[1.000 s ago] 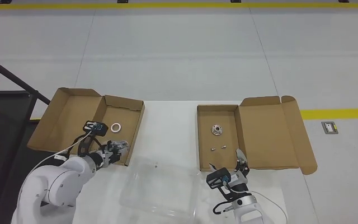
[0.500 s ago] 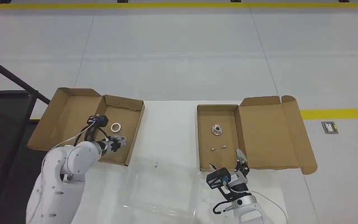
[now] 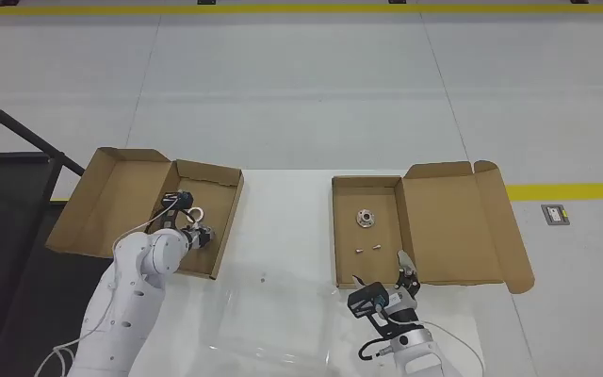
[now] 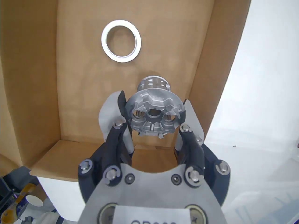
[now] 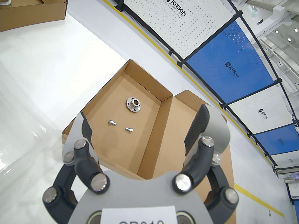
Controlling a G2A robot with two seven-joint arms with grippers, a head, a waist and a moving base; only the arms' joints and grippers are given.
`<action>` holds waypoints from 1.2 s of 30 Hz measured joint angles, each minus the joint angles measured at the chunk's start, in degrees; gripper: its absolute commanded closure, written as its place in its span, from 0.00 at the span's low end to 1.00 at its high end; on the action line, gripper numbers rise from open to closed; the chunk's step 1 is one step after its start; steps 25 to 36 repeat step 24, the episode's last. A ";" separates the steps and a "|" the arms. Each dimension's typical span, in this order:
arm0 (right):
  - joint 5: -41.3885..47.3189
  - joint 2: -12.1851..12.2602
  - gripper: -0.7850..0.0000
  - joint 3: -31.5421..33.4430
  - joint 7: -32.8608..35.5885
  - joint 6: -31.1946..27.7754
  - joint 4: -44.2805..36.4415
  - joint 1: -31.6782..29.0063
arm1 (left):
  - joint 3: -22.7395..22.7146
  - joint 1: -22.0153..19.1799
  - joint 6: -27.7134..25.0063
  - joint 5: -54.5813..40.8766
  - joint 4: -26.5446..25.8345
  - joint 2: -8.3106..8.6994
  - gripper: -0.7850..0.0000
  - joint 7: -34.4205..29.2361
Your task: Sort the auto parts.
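— Where do we stand with the sorting?

— Our left gripper (image 4: 153, 110) is clamped on a toothed metal hub (image 4: 154, 99), holding it over the floor of the left box (image 4: 35, 71); whether it touches the cardboard we cannot tell; a metal ring (image 4: 103, 41) lies on that floor beyond it, apart from the hub.

— And the other side?

— Our right gripper (image 5: 143, 115) hangs wide apart and empty near the right box (image 5: 112, 145); inside lie a flanged disc (image 5: 133, 103) and two short screws (image 5: 112, 122), near one another but not touching.

— So what is left?

— As we judge it, three pieces are sorted on the right and one on the left; the hub only needs letting go; the clear tray (image 3: 264, 320) between the boxes looks nearly bare, though we cannot make out one small speck; we reckon we are close to finished.
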 measured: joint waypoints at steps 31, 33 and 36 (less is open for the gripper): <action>0.00 0.00 0.00 0.00 0.00 0.00 0.00 0.00 | -10.25 14.14 -3.54 -6.34 -26.86 2.06 0.00 -3.18; 0.00 0.00 0.00 0.00 0.00 0.00 0.00 0.00 | -10.25 14.14 -3.54 -6.34 -26.86 2.06 0.00 -3.18; 0.00 0.00 0.00 0.00 0.00 0.00 0.00 0.00 | -10.25 14.14 -3.54 -6.34 -26.86 2.06 0.00 -3.18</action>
